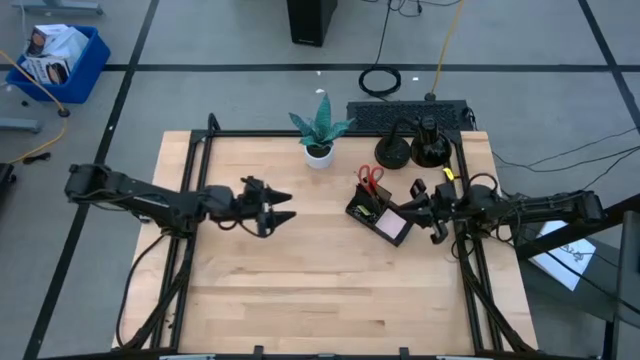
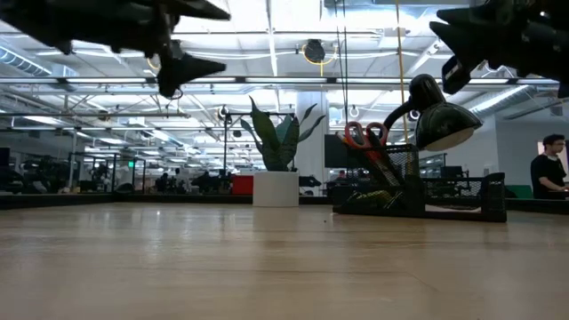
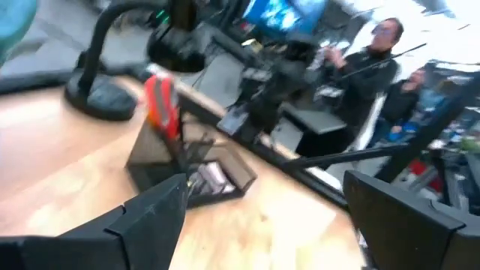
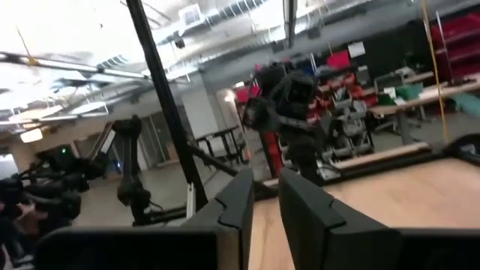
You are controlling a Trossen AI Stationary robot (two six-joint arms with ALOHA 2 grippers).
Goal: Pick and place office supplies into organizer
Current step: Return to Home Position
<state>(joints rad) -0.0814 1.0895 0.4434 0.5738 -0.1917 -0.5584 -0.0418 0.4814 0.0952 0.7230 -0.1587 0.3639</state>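
Observation:
The black organizer (image 1: 372, 214) stands on the table's right half. Red-handled scissors (image 1: 370, 177) stand upright in its far compartment, and a pink sticky-note pad (image 1: 393, 228) lies in its near part. The left wrist view shows the organizer (image 3: 161, 166) and the scissors (image 3: 160, 109) ahead of my fingers. My left gripper (image 1: 283, 206) hovers open over the table's middle, above the wood and pointing level toward the organizer, with nothing between its fingers (image 3: 154, 214). My right gripper (image 1: 424, 210) hangs just right of the organizer, raised off the table, with only a narrow gap between its fingers (image 4: 232, 196) and nothing in it.
A potted green plant (image 1: 320, 130) stands at the far middle of the table. A black desk lamp (image 1: 424, 146) and a keyboard (image 1: 408, 113) sit at the far right. People stand in the room beyond the table. Bare wood lies between my left gripper and the organizer.

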